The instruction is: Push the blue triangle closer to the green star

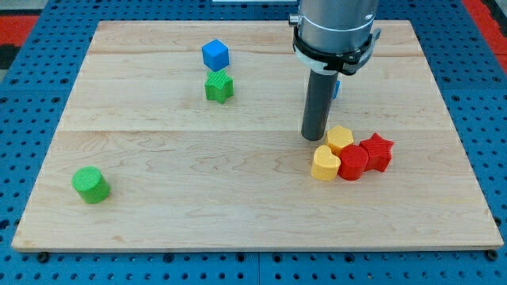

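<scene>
The blue triangle (337, 88) is mostly hidden behind my rod; only a thin blue sliver shows at the rod's right edge. The green star (219, 86) lies well off to the view's left of it, just below a blue cube (215, 55). My tip (314, 138) rests on the board below the triangle, just left of a yellow hexagon-like block (340, 139). The tip is apart from the green star.
A yellow heart (325, 164), a red round block (353, 163) and a red star (378, 152) cluster below and right of the tip. A green cylinder (90, 184) sits near the bottom left. The wooden board (158, 142) lies on a blue pegboard.
</scene>
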Tool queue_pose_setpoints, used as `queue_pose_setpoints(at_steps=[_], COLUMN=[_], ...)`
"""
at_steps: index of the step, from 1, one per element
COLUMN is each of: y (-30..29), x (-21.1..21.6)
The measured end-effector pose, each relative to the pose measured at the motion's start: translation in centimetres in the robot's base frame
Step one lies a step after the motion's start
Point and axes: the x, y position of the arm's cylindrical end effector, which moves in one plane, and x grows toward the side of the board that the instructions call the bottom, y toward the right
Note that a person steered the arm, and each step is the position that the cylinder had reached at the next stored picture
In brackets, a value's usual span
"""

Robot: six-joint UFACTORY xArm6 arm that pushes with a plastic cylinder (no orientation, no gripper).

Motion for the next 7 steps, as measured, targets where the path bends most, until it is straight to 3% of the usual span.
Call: queue_pose_setpoints(at_steps=[2, 3, 5, 7], y=[-0.1, 3.9, 2.8, 5.6], x=[0.0, -4.1, -6.6, -11.6])
